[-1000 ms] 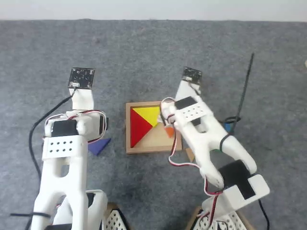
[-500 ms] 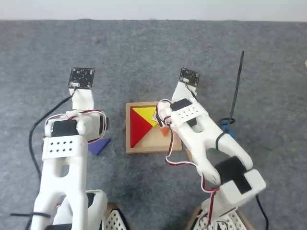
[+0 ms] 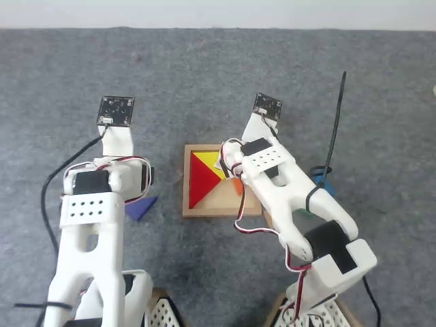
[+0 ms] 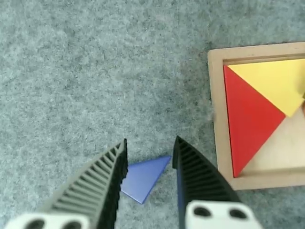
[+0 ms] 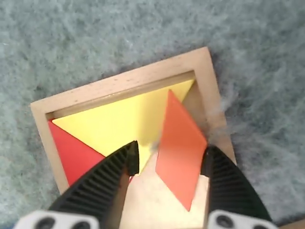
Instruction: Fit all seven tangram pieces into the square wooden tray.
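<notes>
From above, your right arm hides the tray's right side and most of the orange piece. Your right gripper is spread around that piece, which lies inside the tray partly on top of the yellow triangle. The red triangle sits at the tray's left. Left of the tray, your left gripper gapes over the blue triangle.

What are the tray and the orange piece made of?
The tray looks like bare, pale wood: grain and specks show on its rim. The orange piece looks smooth and painted; maybe wood underneath, but the paint hides it.
</notes>
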{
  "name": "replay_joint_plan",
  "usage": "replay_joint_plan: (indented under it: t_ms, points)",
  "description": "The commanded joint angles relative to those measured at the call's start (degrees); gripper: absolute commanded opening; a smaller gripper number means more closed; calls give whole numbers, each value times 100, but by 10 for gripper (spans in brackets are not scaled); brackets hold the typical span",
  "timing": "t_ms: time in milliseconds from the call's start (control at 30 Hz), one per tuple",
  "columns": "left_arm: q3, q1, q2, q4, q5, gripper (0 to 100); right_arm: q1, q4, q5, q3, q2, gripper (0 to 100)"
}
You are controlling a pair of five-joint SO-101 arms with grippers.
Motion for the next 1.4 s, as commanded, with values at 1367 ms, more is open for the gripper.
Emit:
replay_joint_plan:
  t_ms: [1367]
  points:
    - [-40, 18, -26, -114, -53, 160, -110, -1033, 993, -105, -57, 235]
